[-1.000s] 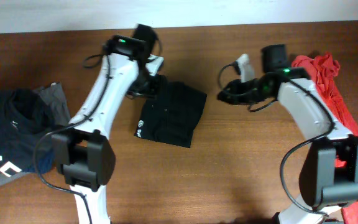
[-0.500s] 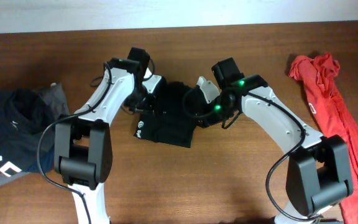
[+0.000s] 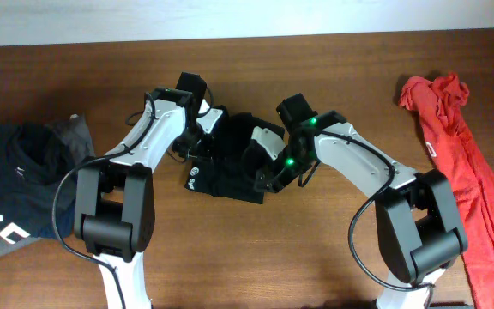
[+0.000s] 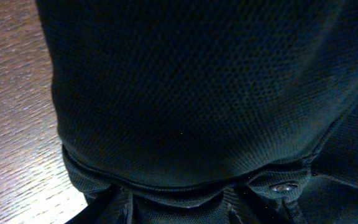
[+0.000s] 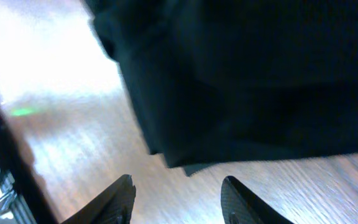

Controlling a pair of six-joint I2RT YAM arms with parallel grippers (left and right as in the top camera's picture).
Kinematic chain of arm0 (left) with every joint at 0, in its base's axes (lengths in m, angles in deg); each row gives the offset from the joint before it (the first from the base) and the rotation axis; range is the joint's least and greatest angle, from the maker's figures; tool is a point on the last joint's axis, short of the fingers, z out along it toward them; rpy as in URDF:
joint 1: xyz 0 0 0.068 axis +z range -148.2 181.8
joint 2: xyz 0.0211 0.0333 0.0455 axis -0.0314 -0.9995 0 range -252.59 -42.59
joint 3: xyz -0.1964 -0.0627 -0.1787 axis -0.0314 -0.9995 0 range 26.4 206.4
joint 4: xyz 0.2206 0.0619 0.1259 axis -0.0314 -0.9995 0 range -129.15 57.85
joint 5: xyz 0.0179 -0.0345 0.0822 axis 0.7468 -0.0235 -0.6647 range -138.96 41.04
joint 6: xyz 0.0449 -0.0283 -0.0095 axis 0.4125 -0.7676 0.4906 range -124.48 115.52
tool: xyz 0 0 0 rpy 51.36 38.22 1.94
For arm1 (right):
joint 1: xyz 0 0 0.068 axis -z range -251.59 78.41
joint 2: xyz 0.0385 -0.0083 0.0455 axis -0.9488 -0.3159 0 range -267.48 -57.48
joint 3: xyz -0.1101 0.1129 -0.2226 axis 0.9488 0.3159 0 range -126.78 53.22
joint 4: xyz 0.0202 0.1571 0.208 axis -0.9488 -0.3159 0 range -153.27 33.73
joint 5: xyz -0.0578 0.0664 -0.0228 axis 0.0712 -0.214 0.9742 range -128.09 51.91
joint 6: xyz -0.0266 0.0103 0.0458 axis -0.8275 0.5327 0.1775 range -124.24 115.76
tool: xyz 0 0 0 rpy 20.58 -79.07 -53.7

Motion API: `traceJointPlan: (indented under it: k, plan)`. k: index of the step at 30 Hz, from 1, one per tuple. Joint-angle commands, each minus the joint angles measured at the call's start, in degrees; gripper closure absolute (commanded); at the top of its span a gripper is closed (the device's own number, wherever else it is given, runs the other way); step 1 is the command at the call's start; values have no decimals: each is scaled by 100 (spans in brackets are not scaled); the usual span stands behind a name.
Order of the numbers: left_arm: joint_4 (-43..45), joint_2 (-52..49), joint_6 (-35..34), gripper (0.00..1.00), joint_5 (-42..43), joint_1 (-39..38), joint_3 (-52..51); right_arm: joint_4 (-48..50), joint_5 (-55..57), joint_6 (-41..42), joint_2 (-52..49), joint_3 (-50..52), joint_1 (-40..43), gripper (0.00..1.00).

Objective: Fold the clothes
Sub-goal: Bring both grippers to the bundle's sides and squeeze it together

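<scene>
The black garment (image 3: 234,159) lies folded in a rough rectangle at the table's middle, its round white logo (image 3: 193,178) at the near left corner. My left gripper (image 3: 202,137) is at its far left edge. In the left wrist view black mesh fabric (image 4: 197,93) fills the frame and a hem lies between the spread fingers of my left gripper (image 4: 176,208). My right gripper (image 3: 268,169) is at the garment's right edge. In its wrist view my right gripper (image 5: 176,199) is open and empty over bare wood just off the black cloth (image 5: 247,74). The red garment (image 3: 453,146) lies long at the right.
A dark navy garment with white lettering (image 3: 11,193) lies on grey cloth (image 3: 75,137) at the left edge. The wooden table (image 3: 316,257) runs to a pale wall at the back.
My right arm has swung left from beside the red garment to the black garment's right edge. My left gripper has come down to the far left edge.
</scene>
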State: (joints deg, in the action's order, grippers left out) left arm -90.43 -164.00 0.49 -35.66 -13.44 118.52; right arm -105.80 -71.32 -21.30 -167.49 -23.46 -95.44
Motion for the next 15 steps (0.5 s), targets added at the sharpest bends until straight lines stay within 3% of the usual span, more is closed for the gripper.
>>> traceJointPlan:
  k: [1, 11, 14, 15]
  plan:
    - [39, -52, 111, 53, 114, 2, -74, -35, -435, -396, -22, 26, -138, 50]
    - [33, -52, 109, 53, 114, 2, -74, 446, -212, 131, -42, 31, -420, 50]
    - [20, -52, 109, 52, 111, 2, -74, 503, -201, 149, -42, 31, -474, 69]
    - [15, -52, 109, 52, 111, 2, -74, 501, -175, 153, -42, 31, -474, 69]
